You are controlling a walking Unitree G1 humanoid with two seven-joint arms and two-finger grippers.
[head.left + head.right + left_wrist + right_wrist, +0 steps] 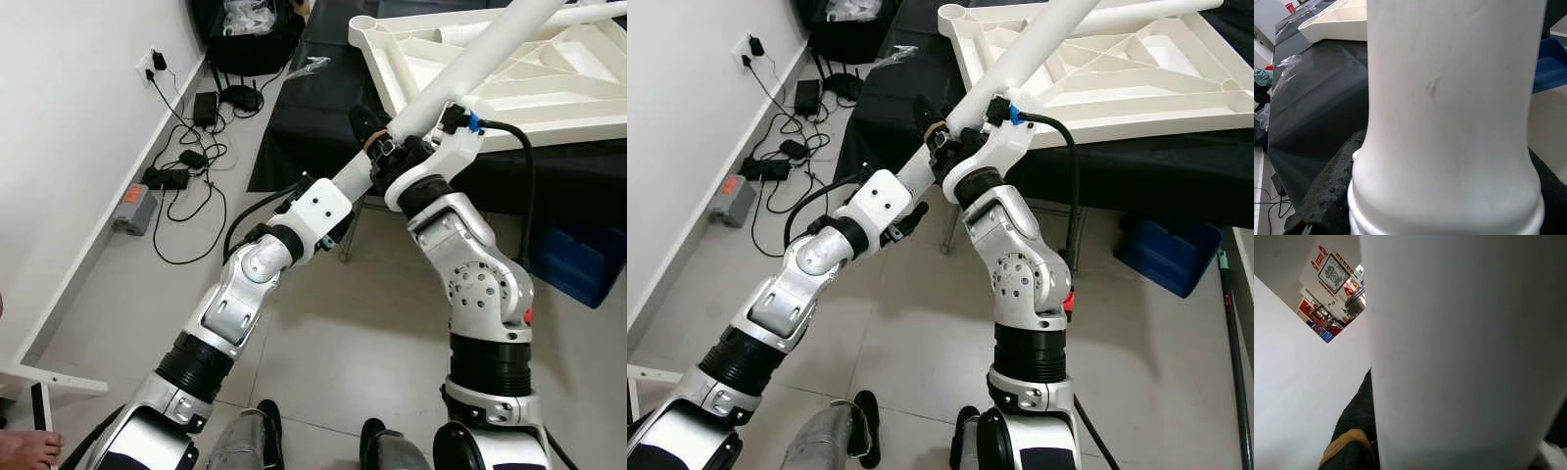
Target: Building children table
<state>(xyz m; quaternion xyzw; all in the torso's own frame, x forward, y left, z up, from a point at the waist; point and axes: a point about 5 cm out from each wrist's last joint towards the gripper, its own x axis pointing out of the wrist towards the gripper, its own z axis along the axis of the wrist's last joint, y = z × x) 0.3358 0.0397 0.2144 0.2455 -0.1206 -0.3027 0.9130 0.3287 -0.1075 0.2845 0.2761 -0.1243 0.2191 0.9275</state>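
Observation:
A long white table leg (490, 44) slants up from my hands over the white tabletop (549, 93), which lies upside down with its ribs showing on a black-covered table. My left gripper (375, 132) is shut on the leg's lower end. My right gripper (431, 117) is shut on the same leg just above it. In the left wrist view the leg (1449, 122) sits between black fingers (1327, 191). The right wrist view has the leg (1464, 347) close up beside a black finger (1354, 431). The leg's far end is out of frame.
The black cloth (313, 108) hangs short of the tiled floor. Cables and power adapters (186, 157) lie along the left wall. A blue box (578, 259) sits under the table at right. A person's bare foot (24, 448) and a white board (49, 377) are at bottom left.

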